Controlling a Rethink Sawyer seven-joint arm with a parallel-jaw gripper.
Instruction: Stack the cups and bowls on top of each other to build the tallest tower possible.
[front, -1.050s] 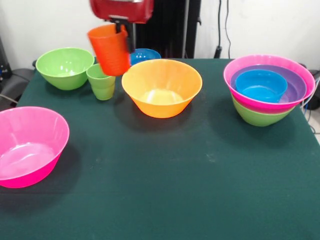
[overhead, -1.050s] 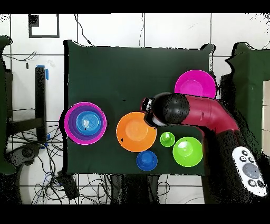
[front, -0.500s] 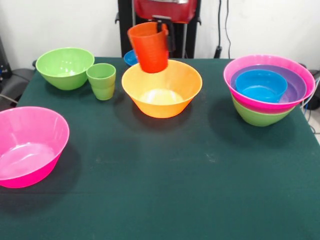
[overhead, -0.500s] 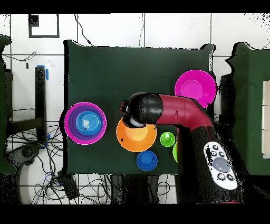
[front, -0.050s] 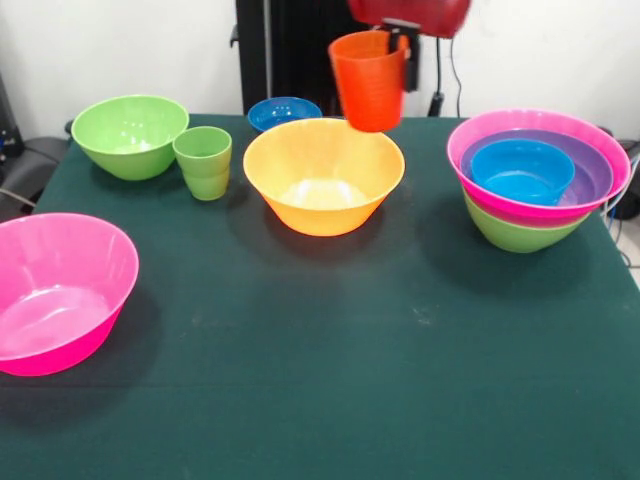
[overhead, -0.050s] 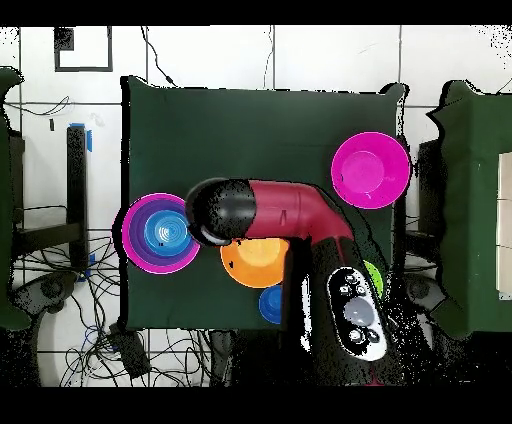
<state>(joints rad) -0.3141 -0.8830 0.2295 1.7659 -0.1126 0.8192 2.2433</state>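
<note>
Where the table (front, -0.050s: 330, 400) comes nearest, its dark green cloth is bare but for a big pink bowl (front, -0.050s: 55, 290) sitting alone at the left corner, open side up. Further in, near the middle, stands the big orange bowl (front, -0.050s: 322, 175), and just left of it the light green cup (front, -0.050s: 204, 162), upright and apart from it. At the right edge sits the tower (front, -0.050s: 538, 178): a green bowl at the bottom, a wide pink one in it, then the purple, with a small blue bowl nested on top. Past the green cup is a medium green bowl (front, -0.050s: 130, 134), and behind the orange bowl a second small blue bowl (front, -0.050s: 283, 112). Over the near right side of the orange bowl, toward the tower, the orange-red cup (front, -0.050s: 369, 78) hangs in the air, mouth up and nearly level; the gripper (front, -0.050s: 404, 58) has its dark fingers pinched on the cup's right-hand rim, under the red arm (overhead, -0.050s: 285, 210).
</note>
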